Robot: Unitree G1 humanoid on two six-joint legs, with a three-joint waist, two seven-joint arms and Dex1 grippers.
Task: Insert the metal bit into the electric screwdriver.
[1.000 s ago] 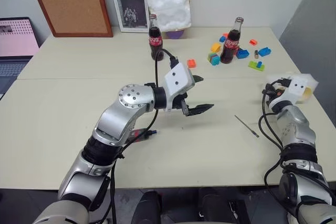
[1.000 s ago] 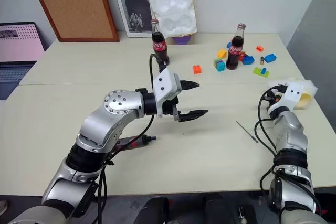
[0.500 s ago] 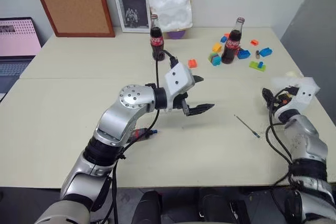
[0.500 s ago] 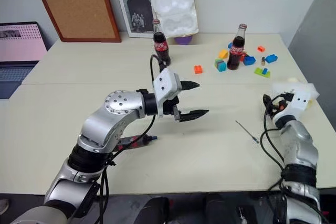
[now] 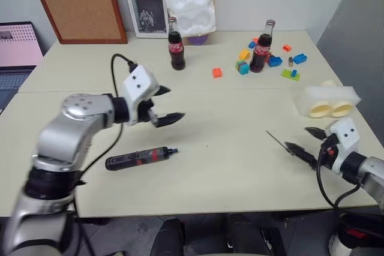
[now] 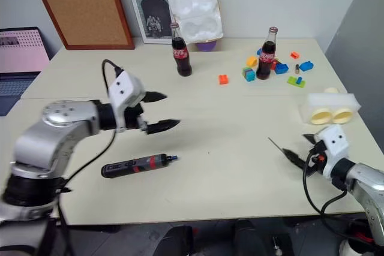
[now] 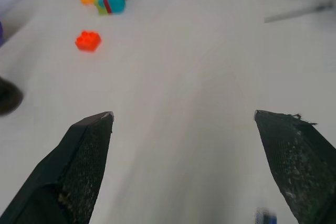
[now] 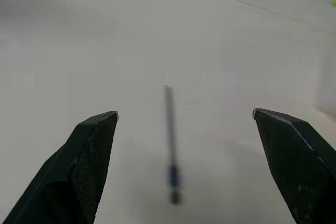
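The electric screwdriver (image 5: 141,157), black with red markings and a blue nose, lies flat on the cream table (image 5: 228,172) left of centre. My left gripper (image 5: 175,102) hovers open above and just behind it, holding nothing. The metal bit (image 5: 277,142), a thin grey rod, lies on the table at the right. My right gripper (image 5: 298,138) is low over the table just right of the bit, open, pointing at it. In the right wrist view the bit (image 8: 169,129) lies between the spread fingers (image 8: 86,161), untouched.
Two cola bottles (image 5: 174,44) (image 5: 260,47) stand at the back, with coloured toy bricks (image 5: 243,67) around the right one and an orange brick (image 5: 216,72) between them. A white foam block (image 5: 329,101) sits behind my right gripper. A laptop (image 5: 15,46) is at the far left.
My left arm swung left, uncovering the screwdriver. My right gripper pulled back, turned to point at the bit and opened. The camera view shifted a little.
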